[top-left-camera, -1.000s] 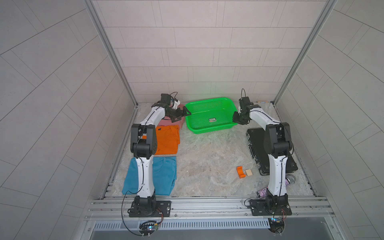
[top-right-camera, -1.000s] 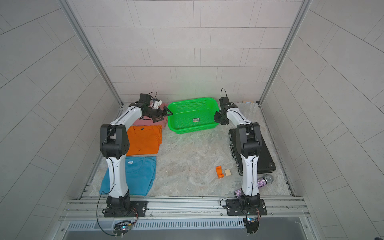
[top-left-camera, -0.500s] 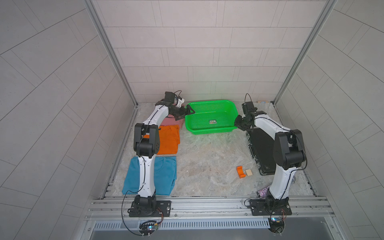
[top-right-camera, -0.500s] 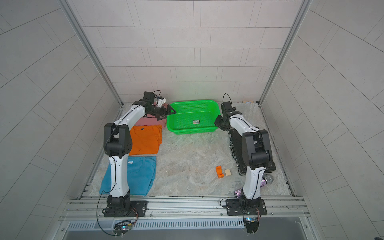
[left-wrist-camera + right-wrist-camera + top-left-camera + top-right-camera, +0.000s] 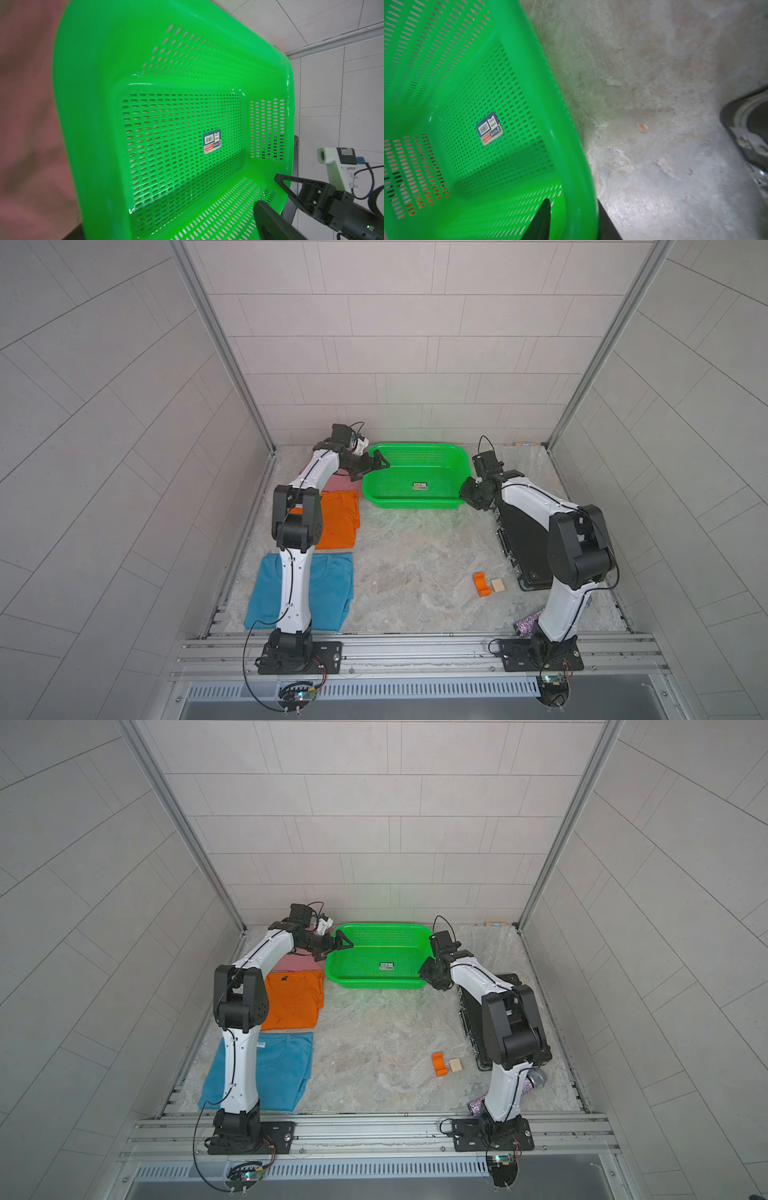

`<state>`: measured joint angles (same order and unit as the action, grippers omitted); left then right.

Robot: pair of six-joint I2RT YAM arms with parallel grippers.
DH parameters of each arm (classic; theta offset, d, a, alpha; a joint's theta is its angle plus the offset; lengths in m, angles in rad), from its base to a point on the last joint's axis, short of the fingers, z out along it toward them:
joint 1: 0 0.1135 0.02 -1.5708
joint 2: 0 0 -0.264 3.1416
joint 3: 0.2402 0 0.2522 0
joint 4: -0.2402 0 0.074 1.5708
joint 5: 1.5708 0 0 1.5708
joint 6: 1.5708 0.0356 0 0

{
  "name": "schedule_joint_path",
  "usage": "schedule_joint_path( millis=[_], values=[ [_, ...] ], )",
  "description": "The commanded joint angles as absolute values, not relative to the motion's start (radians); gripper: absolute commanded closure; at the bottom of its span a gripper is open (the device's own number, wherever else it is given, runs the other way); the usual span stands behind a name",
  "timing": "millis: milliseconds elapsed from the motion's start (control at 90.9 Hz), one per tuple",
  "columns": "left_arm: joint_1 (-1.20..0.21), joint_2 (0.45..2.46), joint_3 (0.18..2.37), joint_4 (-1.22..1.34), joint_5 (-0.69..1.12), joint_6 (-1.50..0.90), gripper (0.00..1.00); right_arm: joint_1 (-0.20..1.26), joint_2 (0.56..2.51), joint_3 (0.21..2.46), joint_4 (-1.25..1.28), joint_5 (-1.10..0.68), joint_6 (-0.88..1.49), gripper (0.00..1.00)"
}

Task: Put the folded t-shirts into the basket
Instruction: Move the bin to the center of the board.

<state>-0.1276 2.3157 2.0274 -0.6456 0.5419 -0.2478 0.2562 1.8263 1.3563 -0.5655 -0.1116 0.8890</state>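
The three folded t-shirts lie flat on the counter [image 5: 415, 572] in a row along its left side, all outside the basket. The pink t-shirt [image 5: 334, 485] is farthest back and largely covered by the left arm. The orange t-shirt [image 5: 336, 522] is in the middle, and the blue t-shirt [image 5: 328, 589] is nearest the front edge. The green basket [image 5: 411, 501] stands upright at the back centre, its left end just beside the pink t-shirt. A small sticker [image 5: 420, 486] is fixed to its floor. The left end effector [image 5: 371, 471] hangs at the basket's left rim with its jaws spread wide, gripping nothing. The right end effector [image 5: 467, 494] is at the basket's front right corner. In the right wrist view one finger [image 5: 542, 218] sits inside the wall and the other outside, so the rim lies between them; whether they press on it cannot be determined. A flat black case [image 5: 523, 539] lies under the right arm, well apart from the t-shirts. An orange block [image 5: 481, 584] and a wooden block [image 5: 497, 585] rest just beside each other near the case's front left corner.
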Motion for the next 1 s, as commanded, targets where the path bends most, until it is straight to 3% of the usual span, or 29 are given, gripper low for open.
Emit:
schedule_joint_path(
  millis=[0,341,660,825,990],
  values=[
    [-0.138,2.339,2.063,-0.66,0.558,-0.248,0.0,0.253,1.783,1.357,-0.546,-0.085,0.842,0.57],
    [-0.118,2.3,2.067,-0.725,0.482,-0.166,0.0,0.216,1.706,1.421,-0.655,-0.023,0.663,0.42],
    [-0.057,2.131,1.997,-0.813,0.392,-0.002,0.0,0.23,1.418,1.286,-0.664,0.038,0.582,0.33],
    [0.014,2.023,1.996,-0.924,0.368,0.025,0.0,0.325,1.302,1.196,-0.6,-0.012,0.556,0.34],
    [0.15,1.892,1.903,-1.087,0.391,0.135,0.0,0.567,1.239,0.987,-0.323,-0.173,0.569,0.33]
  ],
)
